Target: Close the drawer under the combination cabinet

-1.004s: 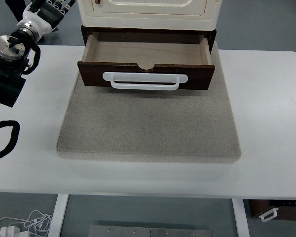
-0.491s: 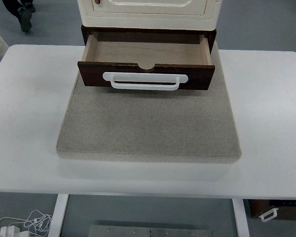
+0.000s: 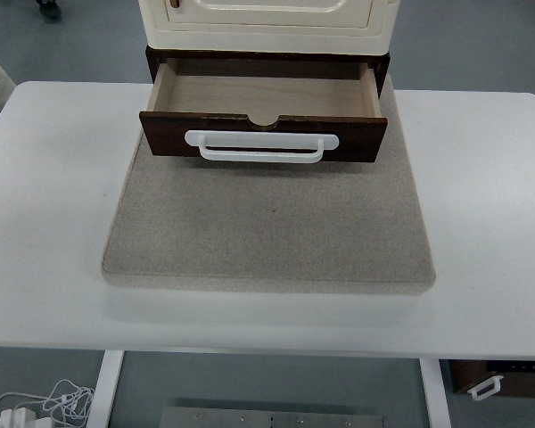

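Plainly, the drawer (image 3: pixel 263 111) under the cream combination cabinet (image 3: pixel 267 22) stands pulled out toward the near edge, its pale wooden inside bare and open to view. Its dark brown front panel (image 3: pixel 263 136) carries a white bar handle (image 3: pixel 261 145) across the middle, with a small half-round notch cut in the top edge just above the handle. The cabinet sits at the far end of a grey felt mat (image 3: pixel 269 227), which lies in the middle of the white tabletop (image 3: pixel 490 196); the drawer front overhangs the mat's far part.

Neither robot arm shows in the head view, so the state of the fingers on either hand cannot be told. One second ago the left arm reached in at the upper left corner, with its black joints and a loop of cable over the tabletop's left edge; half a second ago it was already gone, and it is gone now as well. The drawer, the cabinet and the mat lie just as they did in both earlier frames.

Under the tabletop, at the lower left, a white cable bundle (image 3: pixel 36 406) lies on the floor, and at the lower right a brown box with a white handle (image 3: pixel 495 379) shows.
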`<state>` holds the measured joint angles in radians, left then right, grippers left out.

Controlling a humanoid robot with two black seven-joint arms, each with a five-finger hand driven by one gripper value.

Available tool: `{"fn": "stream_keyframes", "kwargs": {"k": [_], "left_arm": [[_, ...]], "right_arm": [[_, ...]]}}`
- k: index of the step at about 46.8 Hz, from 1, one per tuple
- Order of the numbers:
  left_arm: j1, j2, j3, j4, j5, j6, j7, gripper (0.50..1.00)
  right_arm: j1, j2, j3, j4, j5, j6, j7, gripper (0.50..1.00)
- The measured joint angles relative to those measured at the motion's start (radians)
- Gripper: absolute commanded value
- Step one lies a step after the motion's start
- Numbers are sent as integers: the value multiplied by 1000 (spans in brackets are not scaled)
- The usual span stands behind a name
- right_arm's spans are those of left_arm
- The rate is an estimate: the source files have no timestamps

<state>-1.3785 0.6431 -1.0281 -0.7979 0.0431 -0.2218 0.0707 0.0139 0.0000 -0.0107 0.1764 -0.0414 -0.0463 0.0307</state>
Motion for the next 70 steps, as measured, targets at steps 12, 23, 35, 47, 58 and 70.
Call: {"fn": "stream_keyframes", "kwargs": {"k": [12,23,35,47,58,70], "left_arm": [[-54,99,147,-227,0,1,-6,1000],[-73,131,279,-445,0,0,-8,1000],[-126,135,426,-618,0,-2,-8,1000],[-147,127,565,-737,64,-13,-8,1000],[-171,108,672,-765,149,-57,-7,1000],[-175,69,765,-803,228,-136,12,1000]], "right_arm": [[0,0,0,0,0,0,0,952],[0,0,0,0,0,0,0,952],[0,0,0,0,0,0,0,952],[0,0,0,0,0,0,0,952],[0,0,0,0,0,0,0,952],[0,0,0,0,0,0,0,952]]}}
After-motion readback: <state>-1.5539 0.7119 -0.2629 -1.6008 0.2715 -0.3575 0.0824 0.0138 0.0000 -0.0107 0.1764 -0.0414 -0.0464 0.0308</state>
